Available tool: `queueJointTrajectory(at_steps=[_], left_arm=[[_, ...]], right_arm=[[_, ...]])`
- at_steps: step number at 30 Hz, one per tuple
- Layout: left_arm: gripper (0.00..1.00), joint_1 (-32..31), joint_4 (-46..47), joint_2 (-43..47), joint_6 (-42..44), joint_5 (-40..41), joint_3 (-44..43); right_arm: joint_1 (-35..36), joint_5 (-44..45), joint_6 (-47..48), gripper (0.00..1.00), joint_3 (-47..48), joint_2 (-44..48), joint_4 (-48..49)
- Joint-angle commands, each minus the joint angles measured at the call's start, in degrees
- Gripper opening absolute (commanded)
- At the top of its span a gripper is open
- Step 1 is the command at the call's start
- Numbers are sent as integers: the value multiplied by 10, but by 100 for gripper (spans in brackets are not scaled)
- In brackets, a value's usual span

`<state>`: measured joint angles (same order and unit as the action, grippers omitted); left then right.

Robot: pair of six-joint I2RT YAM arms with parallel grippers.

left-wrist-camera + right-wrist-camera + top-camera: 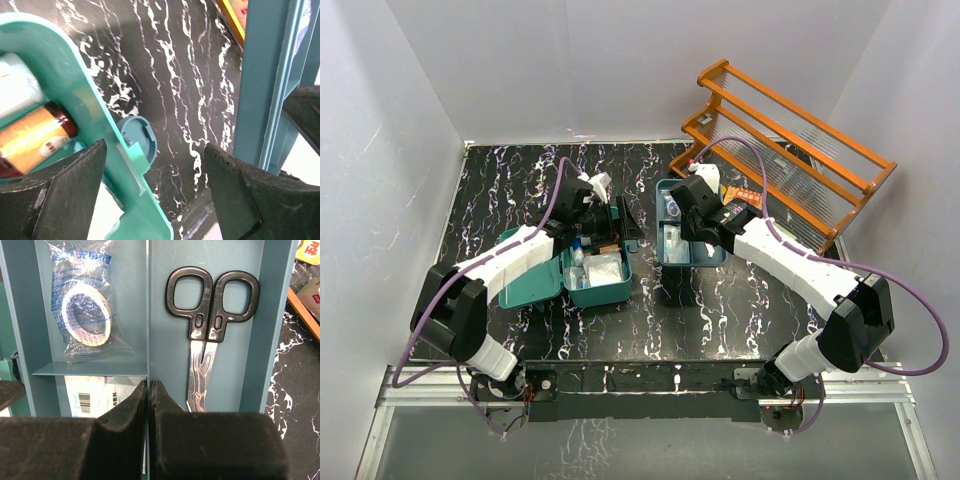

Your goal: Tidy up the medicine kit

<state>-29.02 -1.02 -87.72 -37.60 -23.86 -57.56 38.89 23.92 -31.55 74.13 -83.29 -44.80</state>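
Teal-green plastic, smooth, round-cornered: the kit (610,297) is recorded open on the bench (650,320), left of centre, under the left arm's wrist. White soft packets are seen inside it from above. In the left wrist view an amber bottle (35,135) with an orange label is seen lying against the kit's curved rim, with a round blue-grey tab (142,137) jutting from the rim's outer side.

Bench surface: glossy black, veined with white, marble-like.

A flatter blue-teal tray (670,255) is noted just right of the kit, with a strip of bench between them. It is divided by thin straight walls into rectangular compartments. An orange tiered rack (790,150) with ribbed clear shelves is noted behind the tray, at the far right.

Left gripper (155,150): held wide open and empty, with matte black wedge-shaped fingers. One finger is placed over the kit's rim and the other beside the tray's outer wall.

Right gripper (149,390): jaws closed on the tray's thin central divider.

Tray contents, right wrist view: scissors (212,325) with glossy black loop handles and bright steel blades, closed, are seen in the right compartment. A white tape roll (85,315) in a crinkled clear bag printed in blue is seen in the upper left compartment. A barcoded white packet (90,395) is seen below it.
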Motion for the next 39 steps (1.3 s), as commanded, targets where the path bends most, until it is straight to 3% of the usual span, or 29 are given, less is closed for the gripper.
queueJointTrajectory(at_steps=[1,6,11,14,19,21,23,26,29,36,39], left_arm=[[76,-2,-97,62,62,122,-52],[79,-3,-189,154,101,282,-57],[91,20,-283,227,68,436,-46],[95,55,-296,261,48,410,-4],[94,113,-276,301,19,297,63],[89,125,-254,314,9,257,88],[77,132,-231,326,3,227,108],[60,133,-228,323,-9,233,123],[58,134,-201,321,-12,214,143],[32,134,-146,299,-26,151,169],[29,134,-121,295,-26,113,175]], right_arm=[[-1,-9,3,0,43,13,9],[31,-16,-9,0,85,-19,-2],[84,-5,-32,0,139,-65,-9],[116,3,-43,0,174,-98,-14],[153,24,-54,0,232,-145,-26],[164,28,-54,0,257,-160,-35],[174,34,-54,0,279,-188,-44],[181,38,-53,0,295,-206,-49],[183,39,-54,0,298,-212,-47],[184,42,-53,0,304,-221,-48],[184,42,-52,0,307,-225,-52]])
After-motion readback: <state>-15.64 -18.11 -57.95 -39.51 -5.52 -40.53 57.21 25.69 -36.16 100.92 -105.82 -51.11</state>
